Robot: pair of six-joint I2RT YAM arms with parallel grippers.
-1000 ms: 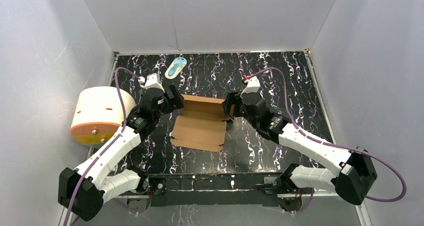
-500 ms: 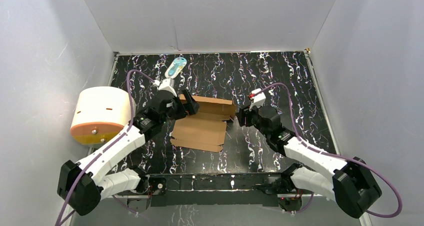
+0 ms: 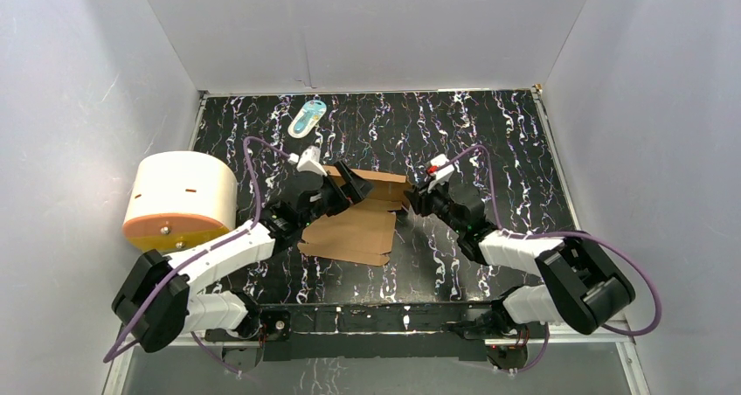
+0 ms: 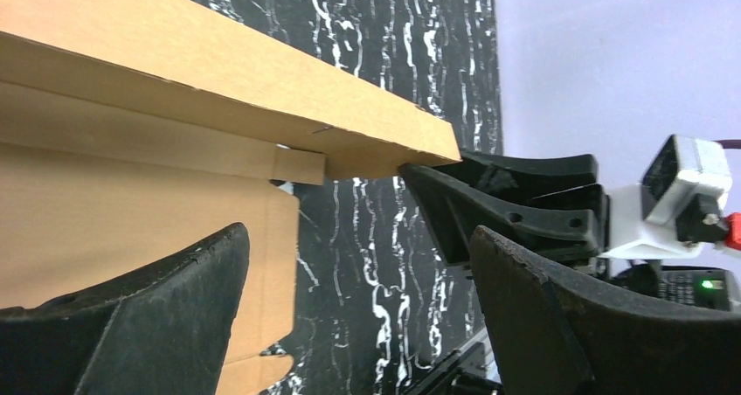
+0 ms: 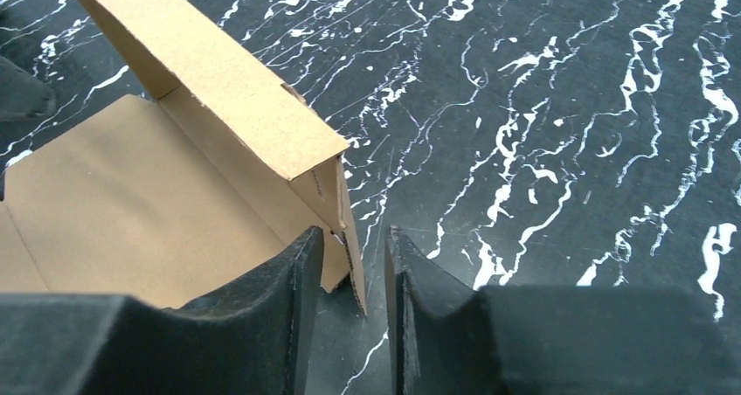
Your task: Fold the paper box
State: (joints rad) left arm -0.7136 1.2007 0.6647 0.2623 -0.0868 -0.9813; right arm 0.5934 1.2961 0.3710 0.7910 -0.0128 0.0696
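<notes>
Centre of the black marbled table (image 3: 489, 142), the paper box (image 3: 348, 231) lies plain brown, its near panel flat and its far wall folded up (a side tab (image 5: 336, 211) hangs at the right end). The left gripper (image 4: 358, 238) gapes wide by the wall's left part. The right gripper (image 5: 354, 238) straddles that tab, jaws a sliver apart; pinching or not, can't tell.

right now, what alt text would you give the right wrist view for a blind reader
A raised wall of the brown paper box ends in a small corner flap that dips into the narrow gap between the slightly parted black jaws of the right gripper. The box's flat panel lies to the left on a black, white-veined table.
</notes>
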